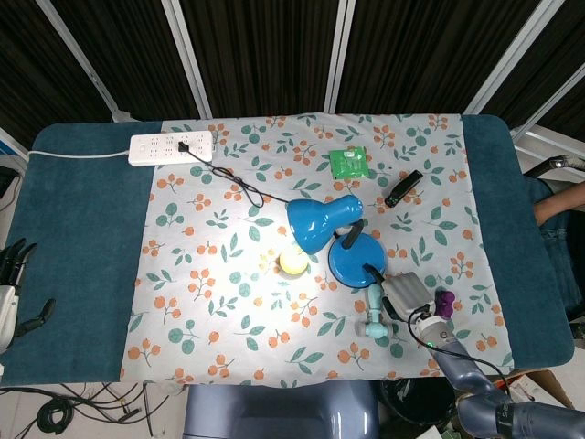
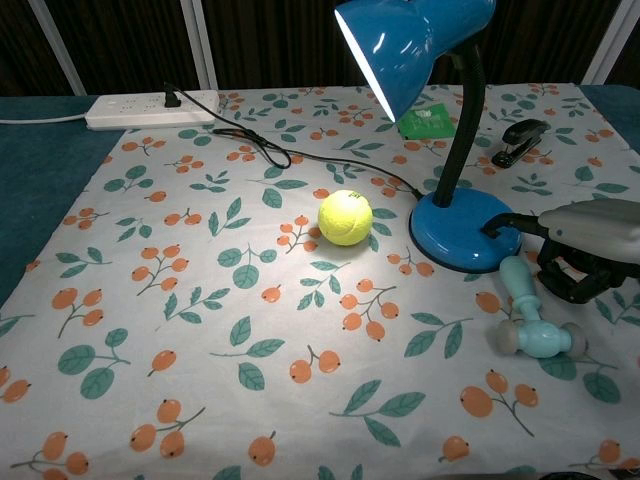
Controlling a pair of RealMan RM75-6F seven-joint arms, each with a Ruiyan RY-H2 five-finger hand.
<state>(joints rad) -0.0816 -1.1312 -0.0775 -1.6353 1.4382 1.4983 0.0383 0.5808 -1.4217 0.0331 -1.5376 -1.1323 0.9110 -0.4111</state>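
A blue desk lamp (image 1: pixel 324 222) stands lit on the floral cloth, its round base (image 2: pixel 465 232) at the right and its shade (image 2: pixel 410 45) aimed at a yellow tennis ball (image 2: pixel 345 217). My right hand (image 2: pixel 590 245) hovers just right of the base. One dark finger (image 2: pixel 500 222) reaches onto the base's rim, and the others curl under the palm with nothing in them. A pale teal toy hammer (image 2: pixel 530 320) lies beside and below that hand, untouched. My left hand (image 1: pixel 14 283) rests at the table's far left edge, fingers apart, holding nothing.
A white power strip (image 1: pixel 172 147) lies at the back left, and the lamp's black cord (image 1: pixel 238 187) runs from it. A green packet (image 1: pixel 348 163) and a black stapler (image 1: pixel 403 188) sit behind the lamp. A small purple object (image 1: pixel 445 302) is by my right wrist.
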